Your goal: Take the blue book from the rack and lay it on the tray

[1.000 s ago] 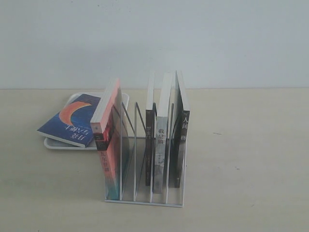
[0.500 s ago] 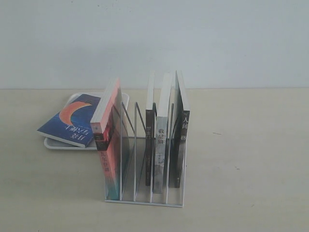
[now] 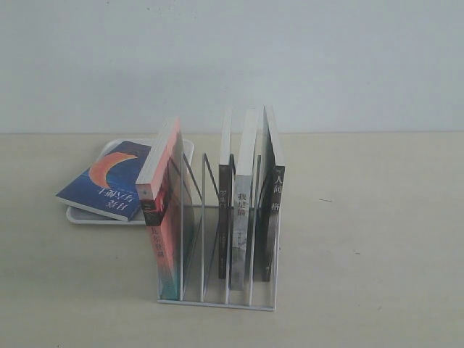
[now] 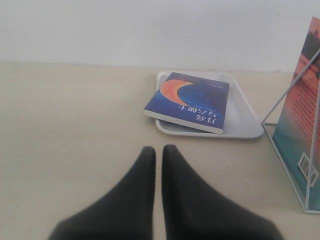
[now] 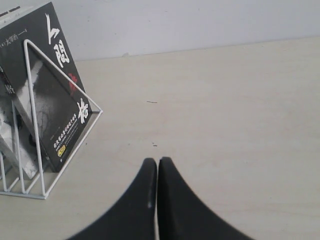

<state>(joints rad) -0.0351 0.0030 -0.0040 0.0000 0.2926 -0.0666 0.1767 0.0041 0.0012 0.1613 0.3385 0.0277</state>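
Note:
The blue book [image 3: 105, 179] [image 4: 189, 101], navy with an orange crescent, lies flat and skewed on the white tray [image 3: 85, 215] [image 4: 245, 117], one corner hanging over the tray's rim. The white wire rack [image 3: 217, 283] [image 5: 35, 120] stands mid-table with several upright books. My left gripper [image 4: 158, 149] hovers over bare table short of the tray, its black fingers nearly together with nothing between them. My right gripper [image 5: 158, 161] is shut and empty over the table beside the rack. Neither arm shows in the exterior view.
In the rack stand a pink-red-spined book [image 3: 161, 217] [image 4: 300, 125] at the left end, two thin books [image 3: 241, 210] in the middle and a black-covered book [image 3: 272, 196] [image 5: 52, 95] at the right. A white wall runs behind the beige table [image 3: 362, 239].

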